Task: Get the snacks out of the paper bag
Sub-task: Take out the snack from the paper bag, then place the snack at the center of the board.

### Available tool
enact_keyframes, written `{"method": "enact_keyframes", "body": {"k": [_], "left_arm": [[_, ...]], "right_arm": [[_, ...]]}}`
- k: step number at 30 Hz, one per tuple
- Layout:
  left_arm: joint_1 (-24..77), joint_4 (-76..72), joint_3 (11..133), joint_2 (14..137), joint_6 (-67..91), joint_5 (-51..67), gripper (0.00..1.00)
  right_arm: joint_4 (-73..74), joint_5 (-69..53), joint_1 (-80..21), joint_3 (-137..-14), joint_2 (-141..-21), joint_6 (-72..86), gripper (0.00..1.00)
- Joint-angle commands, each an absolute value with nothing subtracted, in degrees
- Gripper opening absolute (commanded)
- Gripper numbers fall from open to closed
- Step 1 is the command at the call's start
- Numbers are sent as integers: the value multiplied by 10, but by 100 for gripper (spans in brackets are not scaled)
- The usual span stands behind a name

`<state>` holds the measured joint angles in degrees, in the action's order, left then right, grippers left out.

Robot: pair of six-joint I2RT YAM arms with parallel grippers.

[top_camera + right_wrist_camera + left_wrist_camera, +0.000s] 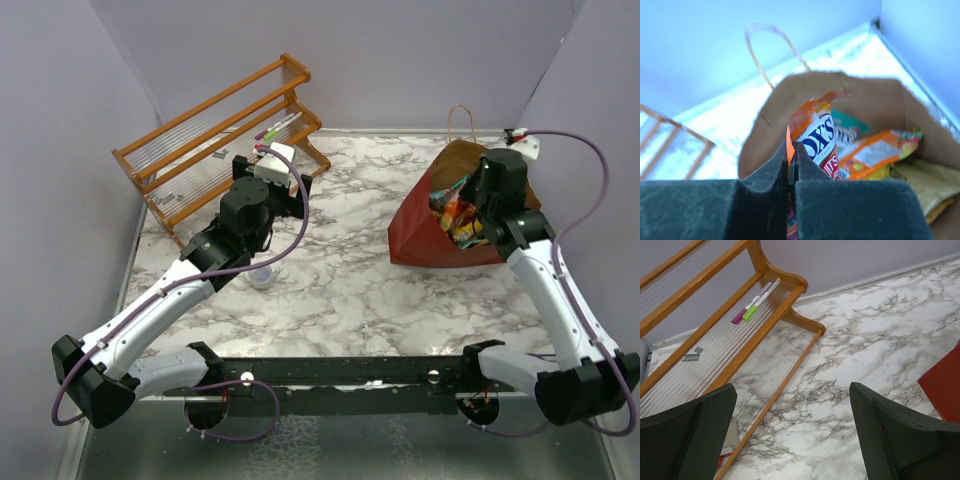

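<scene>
two grippers here: my right gripper (792,156) pinches the edge of an orange snack packet (817,132) inside the paper bag (415,235). my left gripper (792,407) hangs spread wide near the wooden rack (767,270).

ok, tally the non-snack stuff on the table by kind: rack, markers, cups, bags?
Wooden rack: 1
Markers: 2 (one green cap, one pink cap, both lying on the rack)
Clear cup: 1
Paper bag: 1
Total: 5
Small grey bits on the rack are too small to count.
</scene>
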<state>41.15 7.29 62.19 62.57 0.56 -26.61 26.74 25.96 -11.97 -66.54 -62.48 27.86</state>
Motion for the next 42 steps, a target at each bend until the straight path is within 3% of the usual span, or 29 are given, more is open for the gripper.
{"method": "enact_keyframes", "body": {"k": [1,4,10,14,17,20,24,30,35,42], "left_arm": [[403,54,614,627,15,-266,99],[396,51,611,633,19,-266,99],[381,50,609,644,27,-261,99],[373,49,608,646,30,-262,99],[365,49,608,642,33,-272,99],[358,40,601,629,30,-308,99],[342,18,583,595,25,-378,99],[321,-98,501,474,12,-517,99],[307,-179,441,400,-7,-526,99],[302,-175,444,399,-4,-534,99]], "right_arm": [[118,258,-118,-681,-554,198,2],[42,171,-118,-670,-520,133,2],[-56,-161,-118,-707,-512,100,2],[-105,-414,-119,-751,-582,157,2],[-169,-522,-129,-750,-638,245,2],[-149,-462,-190,-733,-661,232,2],[-72,-293,-323,-720,-688,161,2],[-6,-83,-431,-717,-763,154,2],[27,46,-482,-753,-850,136,2],[73,201,-485,-819,-956,74,1]]}}
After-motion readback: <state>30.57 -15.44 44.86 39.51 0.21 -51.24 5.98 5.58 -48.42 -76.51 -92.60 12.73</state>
